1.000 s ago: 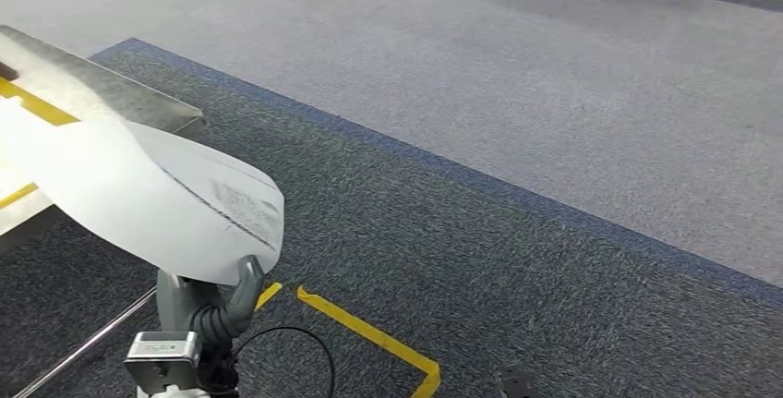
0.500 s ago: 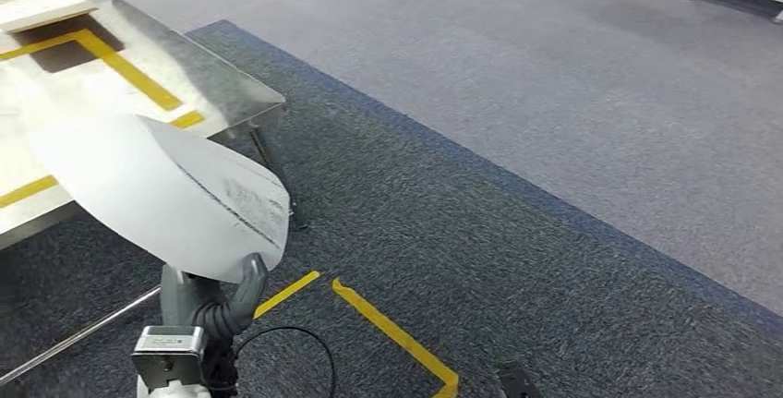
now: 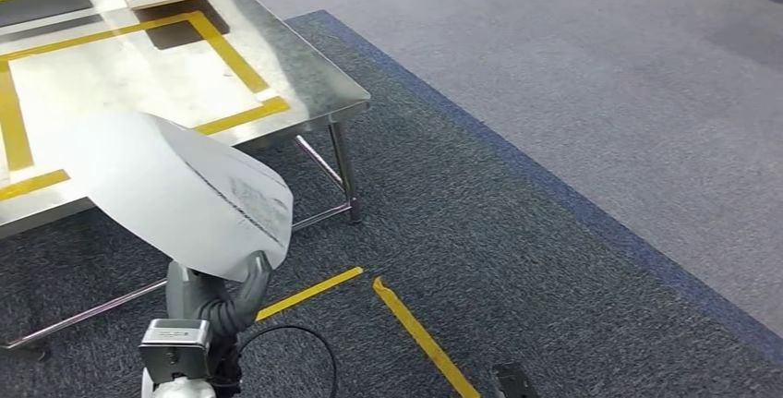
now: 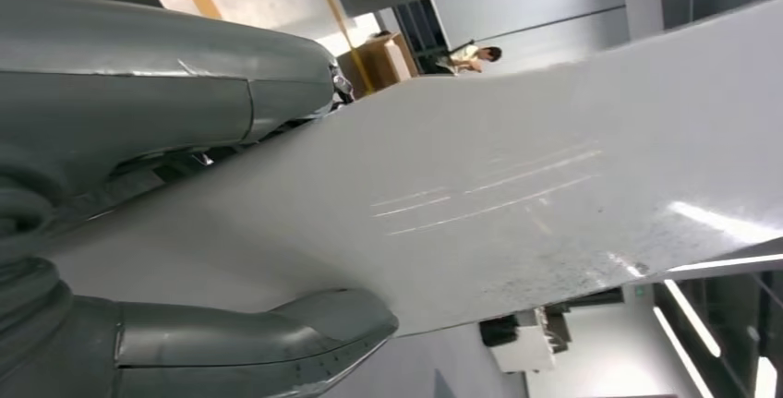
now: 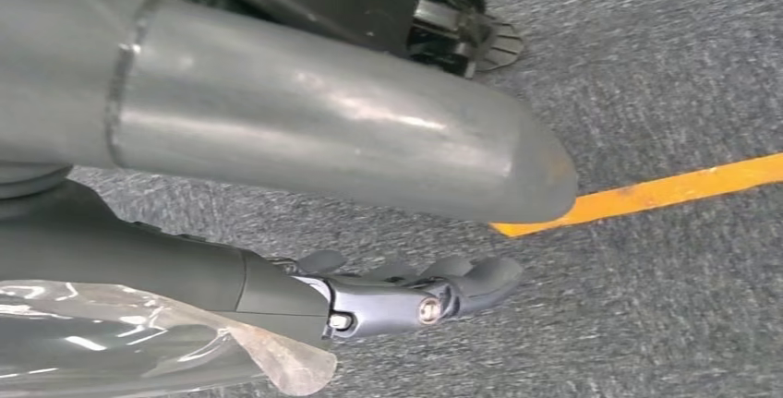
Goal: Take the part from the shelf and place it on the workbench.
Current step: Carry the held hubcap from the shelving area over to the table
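Head view: swung toward steel workbench, now nearer than a second ago. White curved part clamped in left hand, short of bench. Right hand hanging, fingers loosely apart, empty.

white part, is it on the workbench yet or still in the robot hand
Still held. The left robot hand grips the white part by its lower edge, tilted above the carpet beside the steel workbench.
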{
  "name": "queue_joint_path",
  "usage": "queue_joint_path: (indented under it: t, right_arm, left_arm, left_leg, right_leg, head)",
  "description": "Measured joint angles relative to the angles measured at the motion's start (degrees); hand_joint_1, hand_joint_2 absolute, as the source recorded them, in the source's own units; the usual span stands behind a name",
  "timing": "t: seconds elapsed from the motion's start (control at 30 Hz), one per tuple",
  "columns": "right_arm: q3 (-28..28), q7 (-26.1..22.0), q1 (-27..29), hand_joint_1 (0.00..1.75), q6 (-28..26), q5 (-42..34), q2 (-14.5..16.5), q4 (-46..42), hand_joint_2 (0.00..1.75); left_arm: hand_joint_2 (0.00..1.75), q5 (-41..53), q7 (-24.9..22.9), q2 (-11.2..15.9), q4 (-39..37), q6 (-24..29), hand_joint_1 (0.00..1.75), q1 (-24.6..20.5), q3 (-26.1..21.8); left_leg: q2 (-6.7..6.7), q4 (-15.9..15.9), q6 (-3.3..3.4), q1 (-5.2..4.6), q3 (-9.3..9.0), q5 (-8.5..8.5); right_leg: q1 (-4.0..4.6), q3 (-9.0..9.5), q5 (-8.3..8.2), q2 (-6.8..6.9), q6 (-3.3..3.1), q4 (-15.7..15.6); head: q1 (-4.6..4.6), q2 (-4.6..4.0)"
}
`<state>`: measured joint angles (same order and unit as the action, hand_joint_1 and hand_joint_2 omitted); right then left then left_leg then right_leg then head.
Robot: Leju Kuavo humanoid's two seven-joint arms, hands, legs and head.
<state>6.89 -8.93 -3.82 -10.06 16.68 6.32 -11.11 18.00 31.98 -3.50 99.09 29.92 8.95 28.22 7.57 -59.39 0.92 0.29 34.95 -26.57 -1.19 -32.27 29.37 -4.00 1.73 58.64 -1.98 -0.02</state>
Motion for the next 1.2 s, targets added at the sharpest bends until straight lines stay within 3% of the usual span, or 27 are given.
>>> queue_joint_path:
  t: [0.03,0.07,0.1,0.17,0.23,0.27,0.33,0.37,0.4,0.47,0.53,0.6,0.67,0.73,0.77,0.8,0.83,0.9,0.97,1.03,1.07,1.13,1.2]
  right_arm:
    - [-0.01,-0.04,-0.01,0.00,0.15,0.02,0.00,0.01,0.00]
    - [-0.02,-0.04,-0.03,0.00,0.26,0.01,0.00,0.00,0.00]
    - [-0.02,-0.02,-0.03,0.00,0.36,-0.02,-0.01,0.00,0.00]
    - [-0.03,0.02,0.26,0.00,0.53,-0.09,-0.02,0.01,0.00]
    - [-0.03,0.02,0.73,0.00,0.66,-0.12,-0.03,0.03,0.00]
    - [-0.03,-0.02,0.85,0.00,0.68,-0.16,-0.03,0.04,0.00]
    - [-0.03,-0.13,0.83,0.00,0.75,-0.35,-0.03,0.05,0.00]
    - [-0.03,-0.17,0.77,0.00,0.77,-0.44,-0.03,0.05,0.00]
    - [-0.04,-0.21,0.73,0.00,0.78,-0.53,-0.03,0.05,0.00]
    - [-0.07,-0.27,0.69,0.00,0.76,-0.66,-0.03,0.05,0.00]
    - [-0.11,-0.38,0.53,0.00,0.73,-0.79,-0.03,0.04,0.00]
    - [-0.15,-0.55,0.22,0.00,0.72,-0.84,-0.03,0.02,0.00]
    - [-0.16,-0.64,0.17,0.00,0.75,-0.78,-0.03,0.02,0.00]
    - [-0.16,-0.62,0.59,0.00,0.77,-0.71,-0.03,0.05,0.00]
    - [-0.16,-0.60,0.84,0.00,0.77,-0.69,-0.03,0.06,0.00]
    - [-0.16,-0.59,1.02,0.00,0.77,-0.69,-0.03,0.07,0.00]
    - [-0.16,-0.59,1.11,0.00,0.77,-0.72,-0.03,0.07,0.00]
    - [-0.17,-0.52,1.14,0.00,0.76,-0.87,-0.02,0.09,0.00]
    - [-0.20,-0.42,1.18,0.00,0.69,-0.96,0.00,0.12,0.00]
    - [-0.20,-0.27,1.16,0.00,0.50,-0.26,0.04,0.14,0.00]
    - [-0.16,-0.14,1.06,0.00,0.40,0.45,0.08,0.14,0.00]
    - [0.05,0.09,0.75,0.00,0.24,1.90,0.19,0.14,0.00]
    - [0.28,0.24,0.75,0.00,0.16,2.55,0.24,0.14,0.00]
  left_arm:
    - [1.75,-0.02,0.00,0.00,-0.07,-0.04,1.75,0.04,-0.03]
    - [1.75,-0.01,0.04,0.01,-0.11,-0.07,1.75,0.00,-0.05]
    - [1.75,0.00,0.08,0.02,-0.15,-0.08,1.75,-0.12,-0.08]
    - [1.75,0.03,0.13,0.03,-0.25,-0.08,1.75,-0.32,-0.09]
    - [1.75,0.04,0.13,0.06,-0.41,-0.08,1.75,-0.26,-0.10]
    - [1.75,0.05,0.13,0.08,-0.49,-0.07,1.75,-0.20,-0.12]
    - [1.75,0.05,0.13,0.08,-0.59,-0.01,1.75,-0.16,-0.16]
    - [1.75,0.07,0.13,0.08,-0.60,0.05,1.75,-0.19,-0.17]
    - [1.75,0.07,0.13,0.05,-0.61,0.08,1.75,-0.25,-0.18]
    - [1.75,0.07,0.14,-0.01,-0.63,0.00,1.75,-0.32,-0.20]
    - [1.75,0.04,0.15,-0.02,-0.68,-0.28,1.75,-0.22,-0.24]
    - [1.75,0.06,0.16,-0.03,-0.72,-0.50,1.75,-0.19,-0.31]
    - [1.75,0.09,0.17,-0.19,-0.75,-0.57,1.75,-0.27,-0.35]
    - [1.75,0.09,0.17,-0.33,-0.84,-0.58,1.75,-0.24,-0.38]
    - [1.75,0.09,0.17,-0.35,-0.91,-0.58,1.75,-0.21,-0.40]
    - [1.75,0.09,0.17,-0.35,-0.98,-0.58,1.75,-0.17,-0.43]
    - [1.75,0.10,0.17,-0.35,-1.03,-0.56,1.75,-0.13,-0.45]
    - [1.75,0.27,0.16,-0.35,-1.06,-0.47,1.75,-0.08,-0.48]
    - [1.75,0.51,0.15,-0.36,-1.05,-0.36,1.75,-0.04,-0.54]
    - [1.75,0.75,0.13,-0.33,-1.04,-0.39,1.75,0.07,-0.63]
    - [1.75,0.89,0.12,-0.31,-1.03,-0.49,1.75,0.11,-0.67]
    - [1.75,1.09,0.09,-0.27,-1.03,-0.78,1.75,-0.07,-0.69]
    - [1.75,1.12,0.06,-0.27,-1.03,-1.03,1.75,-0.24,-0.68]
  left_leg:
    - [-0.07,-0.02,-0.35,0.05,0.07,0.02]
    - [-1.04,-0.50,-0.71,-0.03,0.28,-0.31]
    - [-2.58,-1.94,-1.06,-0.11,0.89,-1.21]
    - [-5.87,-7.93,-1.71,-0.05,3.64,-4.29]
    - [-6.78,-14.11,-2.11,0.24,6.66,-6.40]
    - [-6.93,-14.90,-2.19,0.32,7.09,-6.06]
    - [-7.69,-10.29,-2.04,0.32,4.83,-2.72]
    - [-9.02,-6.54,-1.81,0.13,2.91,-1.12]
    - [-10.27,-3.17,-1.47,-0.17,1.28,-0.09]
    - [-11.82,-0.17,-0.78,-0.70,-0.02,0.10]
    - [-10.66,0.15,-0.08,-0.74,0.06,0.09]
    - [-9.29,0.57,0.61,-0.43,-0.08,0.33]
    - [-8.04,0.79,1.08,-0.15,-0.16,0.49]
    - [-6.51,0.77,1.26,-0.13,-0.15,0.50]
    - [-5.63,0.74,1.27,-0.13,-0.18,0.49]
    - [-4.74,0.71,1.26,-0.11,-0.23,0.48]
    - [-3.87,0.67,1.20,-0.06,-0.30,0.45]
    - [-2.35,0.36,0.85,-0.04,-0.24,0.31]
    - [-1.02,0.10,0.15,0.01,0.12,0.34]
    - [0.22,0.18,-0.60,0.22,0.45,0.64]
    - [-0.12,0.02,-0.91,0.22,0.58,0.57]
    - [-2.88,-2.67,-1.47,0.07,1.77,-1.09]
    - [-6.05,-9.39,-1.91,0.09,4.79,-4.52]
  right_leg:
    - [-0.01,0.10,-0.13,0.63,-0.30,-0.14]
    - [-0.09,0.31,-0.22,1.27,-0.62,-0.33]
    - [-0.18,0.54,-0.25,2.02,-0.94,-0.53]
    - [-0.12,0.95,-0.06,3.65,-1.41,-0.69]
    - [-0.02,1.20,0.22,5.46,-1.63,-0.67]
    - [-0.01,1.30,0.35,6.29,-1.64,-0.67]
    - [0.01,1.66,0.65,7.75,-1.50,-0.67]
    - [0.07,1.90,0.84,8.35,-1.34,-0.68]
    - [0.24,2.09,1.08,8.90,-1.05,-0.63]
    - [0.59,2.36,1.48,10.06,-0.45,-0.65]
    - [0.63,2.64,1.82,11.15,0.17,-0.81]
    - [0.38,2.19,3.17,9.02,0.74,0.60]
    - [0.21,-0.60,6.38,5.42,1.00,6.52]
    - [0.21,-4.51,8.86,4.30,1.06,13.80]
    - [0.21,-5.69,8.59,4.19,1.07,15.32]
    - [0.18,-5.84,7.15,4.11,1.07,14.55]
    - [0.11,-4.97,4.90,3.86,1.04,11.72]
    - [-0.25,-2.01,1.08,1.54,0.99,4.01]
    - [-0.42,-0.18,0.19,-0.45,0.82,0.29]
    - [-0.28,0.26,0.22,0.19,0.26,0.12]
    - [-0.27,0.36,0.10,0.85,-0.11,0.03]
    - [-0.38,0.60,-0.03,2.32,-0.86,-0.22]
    - [-0.17,0.75,0.14,4.01,-1.36,-0.24]
  head:
    - [0.01,0.00]
    - [-0.19,0.00]
    - [-0.44,0.00]
    - [-0.92,0.00]
    - [-0.95,0.00]
    - [-0.96,0.00]
    - [-0.97,0.00]
    - [-0.97,0.00]
    - [-0.99,0.00]
    - [-0.91,0.00]
    - [-0.87,0.00]
    - [-0.65,0.01]
    - [-0.26,0.01]
    - [-0.15,0.00]
    - [-0.15,0.00]
    - [-0.15,0.00]
    - [-0.15,0.00]
    - [-0.14,0.00]
    - [-0.19,0.01]
    - [-0.23,0.01]
    - [-0.25,0.01]
    - [-0.74,0.01]
    - [-1.19,0.00]
